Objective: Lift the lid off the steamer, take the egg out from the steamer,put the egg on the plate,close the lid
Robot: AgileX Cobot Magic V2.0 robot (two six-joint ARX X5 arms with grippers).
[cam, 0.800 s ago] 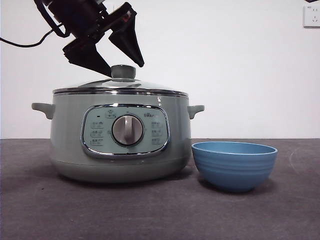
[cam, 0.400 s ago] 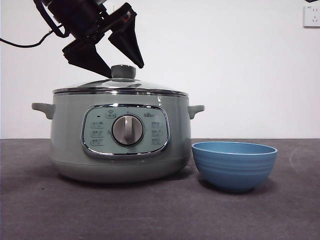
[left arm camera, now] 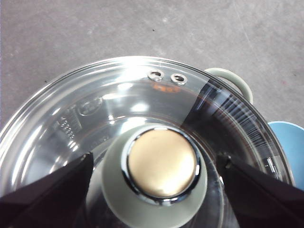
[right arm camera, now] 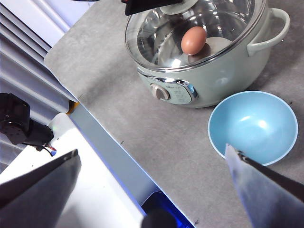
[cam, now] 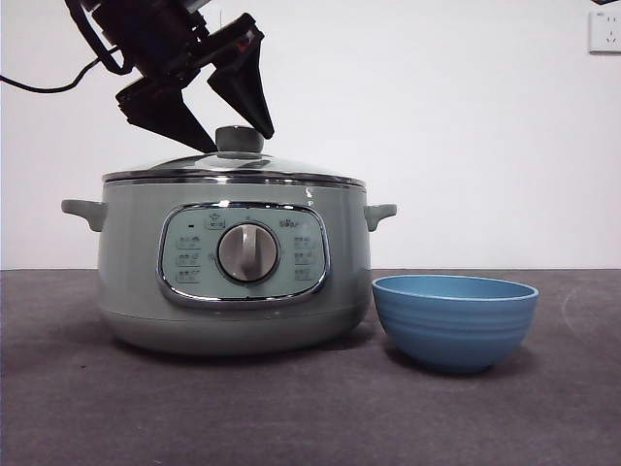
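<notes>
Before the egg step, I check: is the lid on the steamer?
On: the lid sits level on the steamer rim.

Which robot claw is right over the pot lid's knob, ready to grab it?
The left gripper. Its open black jaws sit either side of the round pale-green knob on the clear-glass lid. The right gripper waits apart, off to the side of the small blue bowl.

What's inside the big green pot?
Through the clear glass lid, the right wrist view shows one brown egg inside the steamer, resting on something pale. The glare on the glass hides the rest. From the front, the steamer's wall hides everything inside.
</notes>
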